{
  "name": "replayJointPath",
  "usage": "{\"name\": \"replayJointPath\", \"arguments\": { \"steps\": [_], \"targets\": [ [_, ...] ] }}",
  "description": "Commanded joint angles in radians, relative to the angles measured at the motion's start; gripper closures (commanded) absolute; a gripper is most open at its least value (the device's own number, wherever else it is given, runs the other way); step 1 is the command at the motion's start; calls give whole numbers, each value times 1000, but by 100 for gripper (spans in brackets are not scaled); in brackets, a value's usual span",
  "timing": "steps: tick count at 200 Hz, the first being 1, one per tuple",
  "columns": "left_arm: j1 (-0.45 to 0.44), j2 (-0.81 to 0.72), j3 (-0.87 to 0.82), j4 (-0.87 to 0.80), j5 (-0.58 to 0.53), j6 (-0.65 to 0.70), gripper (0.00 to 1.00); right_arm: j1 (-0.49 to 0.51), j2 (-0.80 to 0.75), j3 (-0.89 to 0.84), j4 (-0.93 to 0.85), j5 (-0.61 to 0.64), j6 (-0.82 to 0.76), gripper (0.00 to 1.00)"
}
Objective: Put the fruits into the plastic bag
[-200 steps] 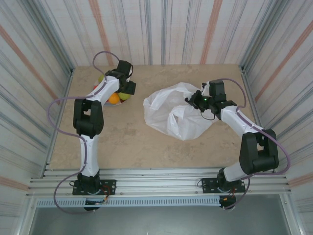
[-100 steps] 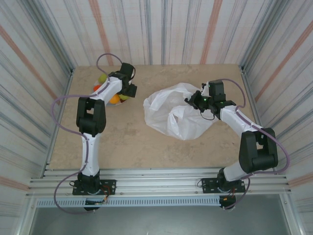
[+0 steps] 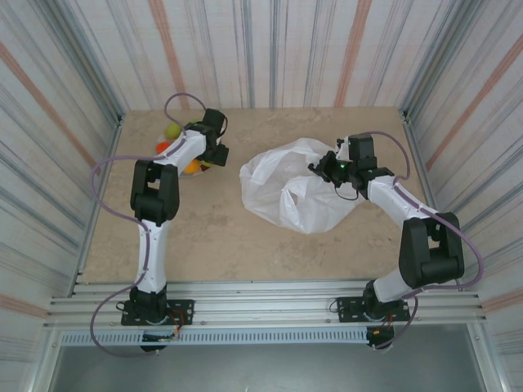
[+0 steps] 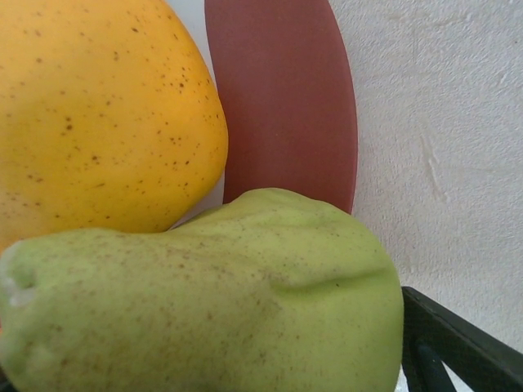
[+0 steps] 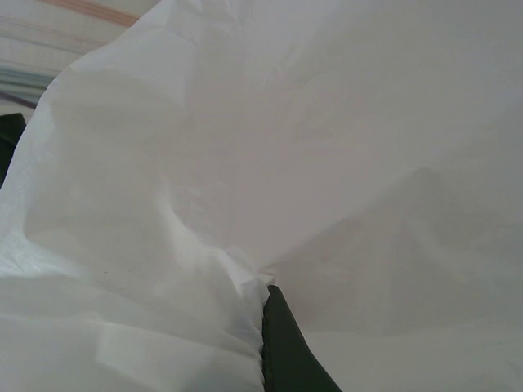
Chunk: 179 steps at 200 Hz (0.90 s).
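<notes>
The fruits sit on a round plate (image 3: pixel 166 145) at the far left: a green one (image 3: pixel 171 131), a red one (image 3: pixel 163 147) and an orange one (image 3: pixel 192 167). My left gripper (image 3: pixel 214 155) is down at the plate's right side and open. A pale green fruit (image 4: pixel 212 302) lies between its jaws, next to a yellow-orange fruit (image 4: pixel 98 114); one black finger (image 4: pixel 445 347) shows at its right. The white plastic bag (image 3: pixel 294 192) lies crumpled at centre right. My right gripper (image 3: pixel 324 169) is shut on the plastic bag's upper right edge (image 5: pixel 163 204).
The plate's dark red rim (image 4: pixel 286 98) lies just beyond the green fruit, with bare beige table (image 4: pixel 441 147) to its right. Striped walls (image 3: pixel 270 49) close in the table on three sides. Open table (image 3: pixel 221 237) lies in front of the bag.
My left arm has shifted slightly to the right and its gripper has come down among the fruits. The right arm and the bag have stayed still.
</notes>
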Motion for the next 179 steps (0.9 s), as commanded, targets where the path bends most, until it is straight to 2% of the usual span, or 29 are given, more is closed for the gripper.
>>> {"name": "replayJointPath", "arguments": {
  "steps": [1,40,94,126,179],
  "targets": [
    [-5,18,31,-15,11,9,18,-2,14,7,14,-19,-4,100],
    [-8,-12,27,-14,29,6,26,-2,14,7,15,-23,-2,100],
    [-53,-166,-27,-6,69,-42,28,0,5,7,9,-16,11,100],
    [-109,-439,-277,112,176,-119,29,6,-2,-12,40,-6,63,100],
    [-231,-976,-835,218,234,-240,30,18,-11,-10,38,28,89,100]
  ]
}}
